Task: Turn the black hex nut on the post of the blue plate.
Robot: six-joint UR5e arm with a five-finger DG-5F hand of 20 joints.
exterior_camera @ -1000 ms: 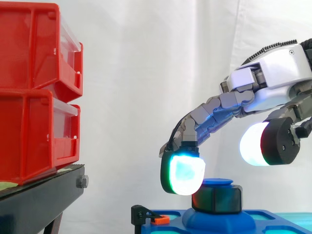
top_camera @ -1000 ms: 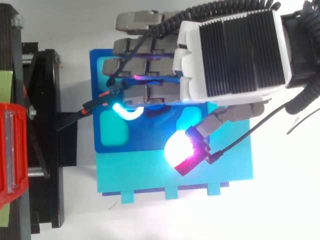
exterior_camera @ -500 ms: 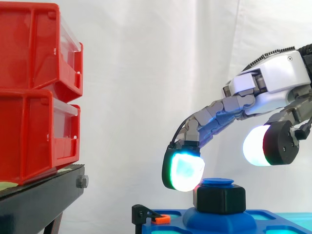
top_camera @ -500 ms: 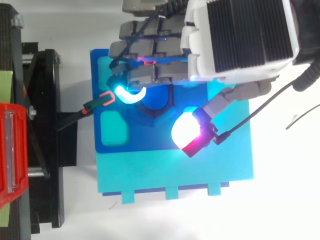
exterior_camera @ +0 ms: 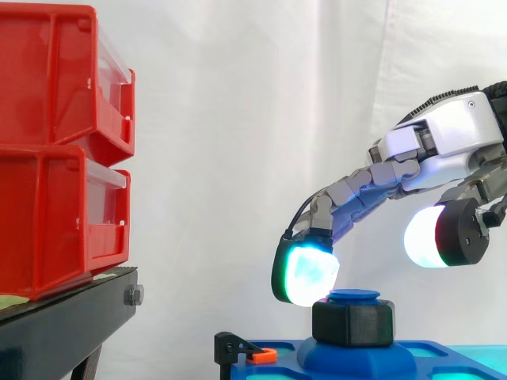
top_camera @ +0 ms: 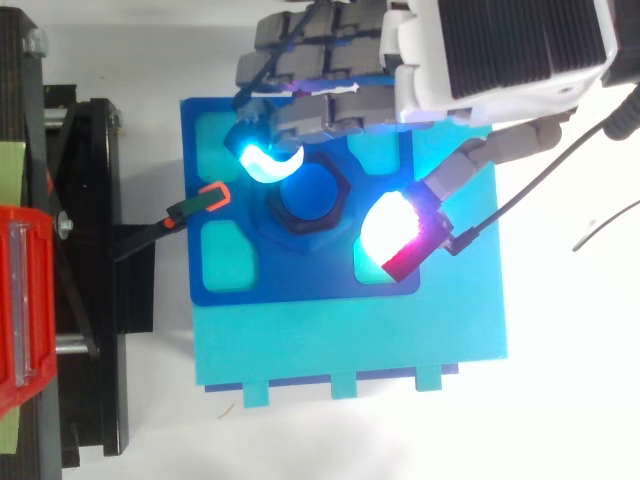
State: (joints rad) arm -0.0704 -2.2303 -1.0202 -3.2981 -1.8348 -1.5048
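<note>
Side view: black hex nut (exterior_camera: 352, 321) sits on post (exterior_camera: 354, 295) of blue plate (top_camera: 300, 287), nothing gripping it. Hand (exterior_camera: 451, 134) hangs above, fingers (exterior_camera: 305, 273) spread loose. Cyan pad just beside nut's upper left edge, and I can't tell if it's touching. Thumb pad (exterior_camera: 428, 236) up at right, clear of nut. From top I see nut between the two pads.

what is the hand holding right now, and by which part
Nothing. The hand hovers open over the black hex nut, thumb pad raised clear of it.
</note>
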